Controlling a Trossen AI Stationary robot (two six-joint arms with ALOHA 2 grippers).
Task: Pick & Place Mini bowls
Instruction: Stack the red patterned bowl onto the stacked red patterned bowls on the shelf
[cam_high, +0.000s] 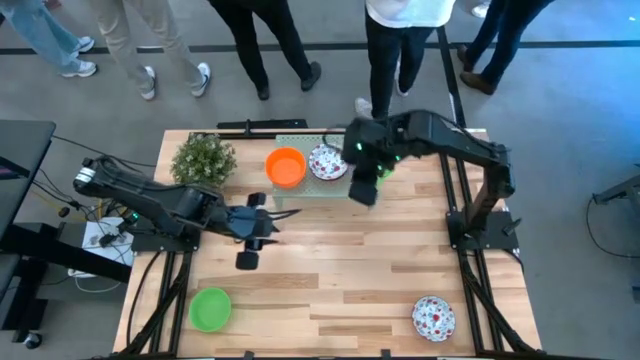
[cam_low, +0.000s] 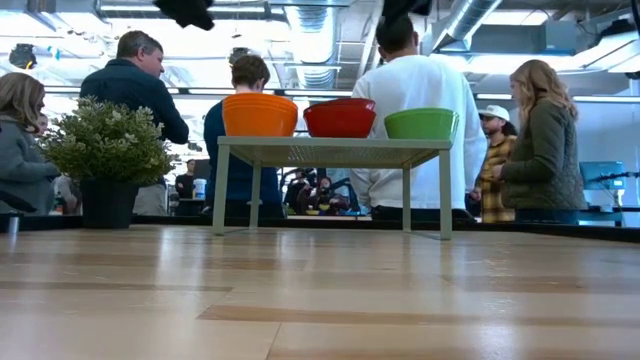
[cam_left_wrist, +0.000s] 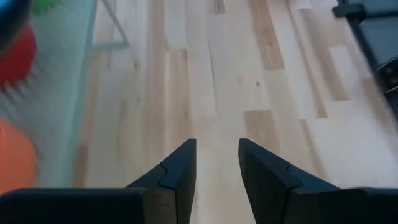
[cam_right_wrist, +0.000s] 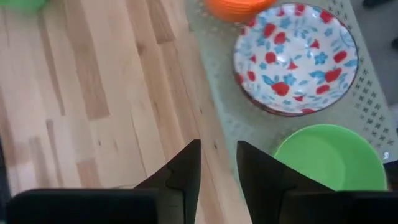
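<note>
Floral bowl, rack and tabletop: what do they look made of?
Floral bowl: looks like glazed ceramic or melamine, glossy white with a printed red and blue flower pattern; which one can't be told. Rack: pale green perforated sheet, probably painted metal, matte. Tabletop: wood, butcher-block style strips with visible grain and a light satin finish.

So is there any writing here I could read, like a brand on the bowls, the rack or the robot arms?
None can be read.
Floral bowl, orange bowl, green bowl: pattern or plain colour only, no words.
Mesh rack and potted plant: no label showing.
Left gripper and right gripper: plain dark fingers, no markings.
</note>
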